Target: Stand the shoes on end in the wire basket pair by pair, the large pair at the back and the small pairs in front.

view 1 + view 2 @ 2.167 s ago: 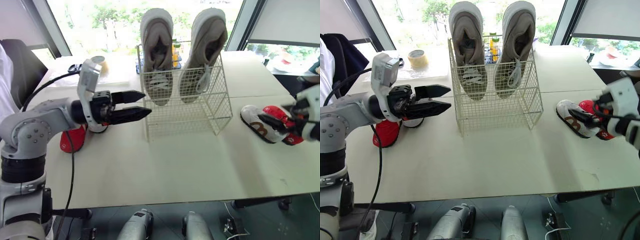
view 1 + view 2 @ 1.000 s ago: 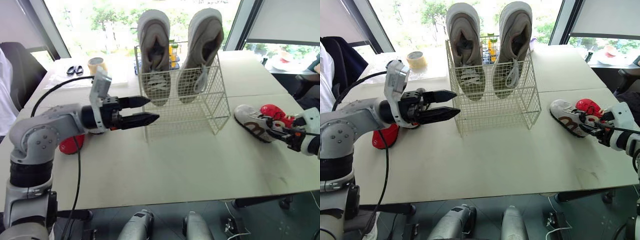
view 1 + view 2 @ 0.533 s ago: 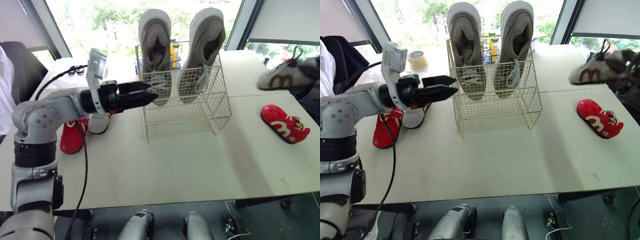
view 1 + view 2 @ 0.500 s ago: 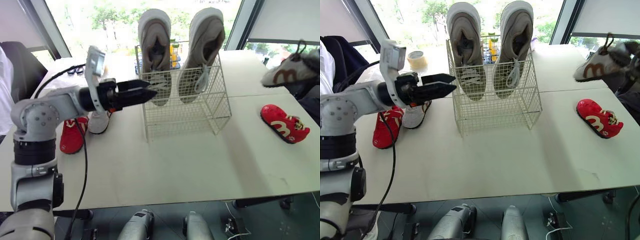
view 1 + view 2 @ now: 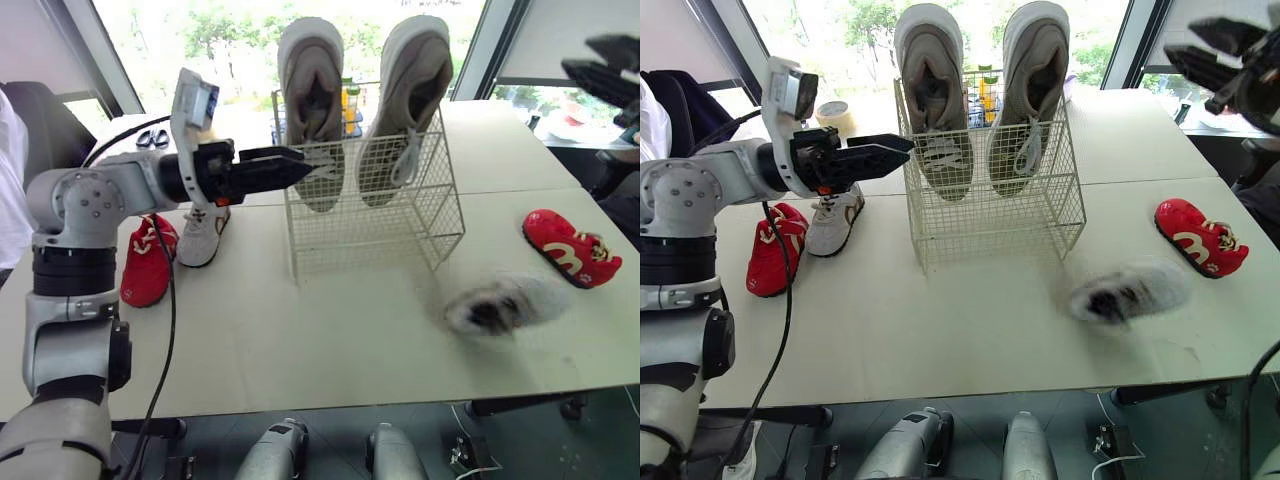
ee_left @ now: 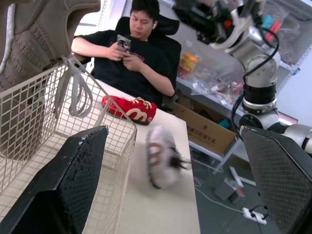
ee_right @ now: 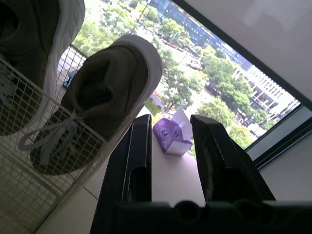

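Head views: the right gripper (image 5: pixel 1180 40) is cut off at the upper right edge, well above the table (image 5: pixel 330 340); its fingers stand apart, holding nothing. The blurred white shoe (image 5: pixel 498 304) shows as a smear in front of the right corner of the wire basket (image 5: pixel 375 215); whether it touches the table cannot be told. A red shoe (image 5: pixel 565 248) lies near it, further right. The large grey pair (image 5: pixel 312 110) stands on end at the back of the basket. The left gripper (image 5: pixel 312 170) sits level at the basket's upper left edge, and its arm partly covers the second white shoe (image 5: pixel 203 232), just beside the second red shoe (image 5: pixel 148 262). Left wrist view: the left fingers are wide apart with nothing between. Beyond the table are a seated person (image 6: pixel 141 53) holding a phone and a cardboard box (image 6: pixel 204 134). Right wrist view: between the parted fingers is a purple tissue box (image 7: pixel 170 136), beyond the grey shoes.
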